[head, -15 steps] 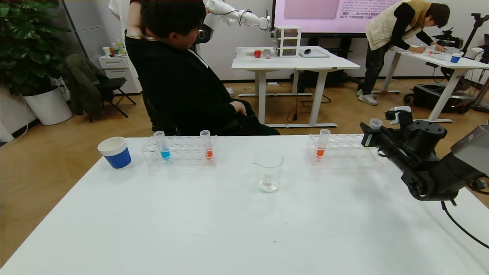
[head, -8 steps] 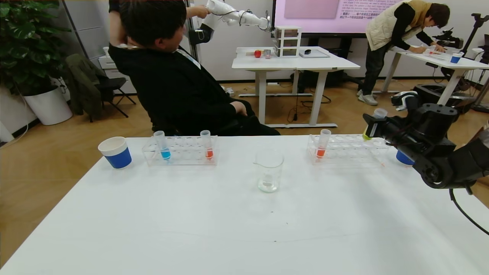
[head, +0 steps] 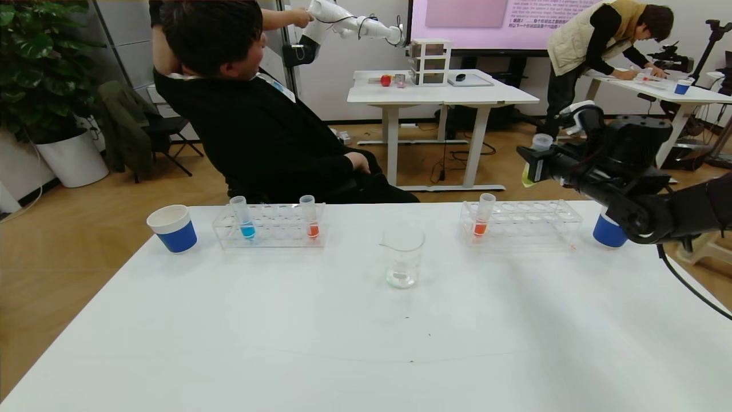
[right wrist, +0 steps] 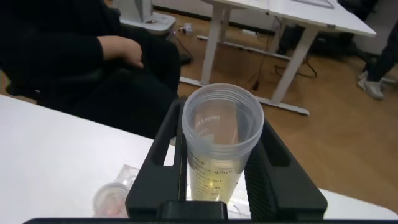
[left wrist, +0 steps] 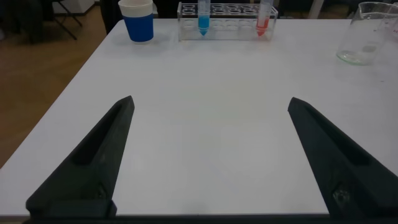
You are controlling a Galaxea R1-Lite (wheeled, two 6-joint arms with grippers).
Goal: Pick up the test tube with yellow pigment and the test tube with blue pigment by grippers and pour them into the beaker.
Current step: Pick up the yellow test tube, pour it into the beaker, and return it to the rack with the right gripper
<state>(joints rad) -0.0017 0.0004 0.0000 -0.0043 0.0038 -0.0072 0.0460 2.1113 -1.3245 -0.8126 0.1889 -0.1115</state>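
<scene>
My right gripper (head: 534,166) is shut on the test tube with yellow pigment (head: 530,171) and holds it upright in the air above the right rack (head: 523,223). In the right wrist view the tube (right wrist: 221,149) sits between the black fingers (right wrist: 155,168). The test tube with blue pigment (head: 245,220) stands in the left rack (head: 269,229), also seen in the left wrist view (left wrist: 203,15). The beaker (head: 402,256) stands at the table's middle, nearly empty. My left gripper (left wrist: 208,149) is open low over the table's near left.
Orange-red tubes stand in the left rack (head: 310,220) and right rack (head: 482,220). Blue-and-white paper cups stand at far left (head: 172,229) and far right (head: 608,230). A seated person in black (head: 263,126) is just behind the table.
My right gripper has lifted the yellow tube up out of the right rack and moved it a little leftward. The blue cup at the right came into view. The seated person leaned back.
</scene>
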